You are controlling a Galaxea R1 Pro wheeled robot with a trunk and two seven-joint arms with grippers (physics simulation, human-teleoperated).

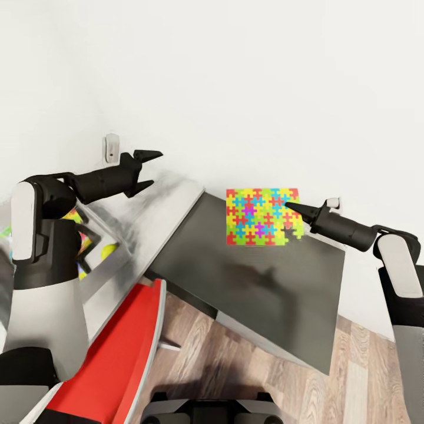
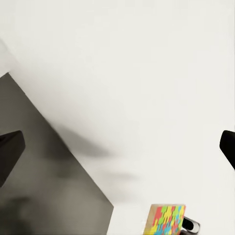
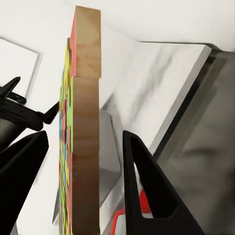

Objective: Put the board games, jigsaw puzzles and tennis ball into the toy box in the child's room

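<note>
Right claw (image 1: 290, 205) pinching jigsaw puzzle (image 1: 262, 216) by its edge, puzzle lifted above dark bench (image 1: 259, 288), colourful face toward head camera. Right wrist view: puzzle (image 3: 85, 147) edge-on between both fingers (image 3: 144, 191), wooden side showing. Left claw (image 1: 148, 171) spread wide, nothing in it, hovering over white marble bench (image 1: 159, 206) near wall. Toy box (image 1: 109, 262) partly hidden behind left arm, bright toys inside. Red chair (image 1: 118, 353) below.
</note>
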